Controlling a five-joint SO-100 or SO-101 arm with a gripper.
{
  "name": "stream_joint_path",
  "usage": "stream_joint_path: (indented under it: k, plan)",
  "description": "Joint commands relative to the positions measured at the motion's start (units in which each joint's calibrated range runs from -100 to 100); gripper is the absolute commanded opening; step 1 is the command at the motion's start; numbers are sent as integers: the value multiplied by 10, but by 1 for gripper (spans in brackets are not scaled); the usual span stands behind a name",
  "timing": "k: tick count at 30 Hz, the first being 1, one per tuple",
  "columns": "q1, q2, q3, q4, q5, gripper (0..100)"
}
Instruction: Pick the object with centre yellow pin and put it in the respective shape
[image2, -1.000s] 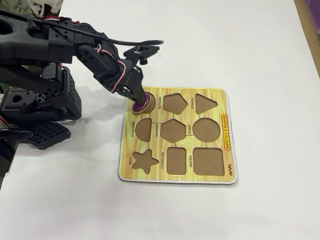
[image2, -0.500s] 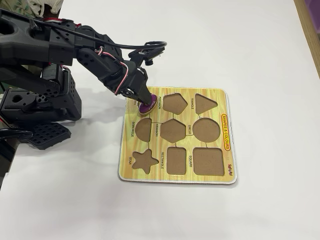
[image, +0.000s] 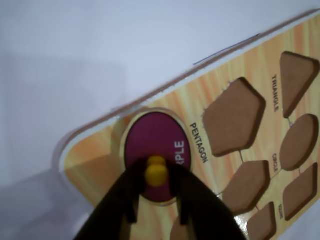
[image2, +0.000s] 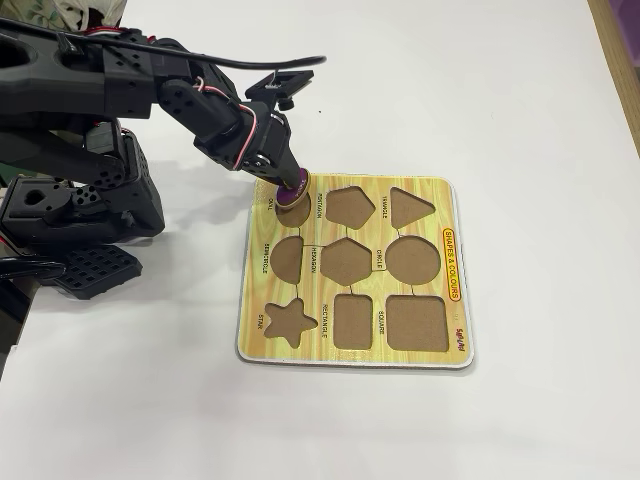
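The arm (image2: 120, 90) is matte black plastic, built of blocky servo housings with small screws. A black cable loops above it, with thin red and white wires near the wrist. The end effector (image2: 291, 186) has two dark tapered fingers (image: 125, 195).

Oval piece (image: 152, 150) held over the edge of the board's (image2: 440, 215) top-left recess (fixed view), pentagon recess (image2: 349, 206) just right.

White table (image2: 480, 90); star, square, circle recesses (image2: 413, 260) empty, apparently.

gripper (image2: 290, 184) on purple piece (image2: 294, 195)
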Motion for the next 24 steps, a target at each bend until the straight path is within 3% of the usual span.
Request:
stream_joint_path:
  k: [1, 24]
  plan:
    - [-13, -7, -36, -4, -2, 1]
    - [27, -12, 7, -2, -1, 1]
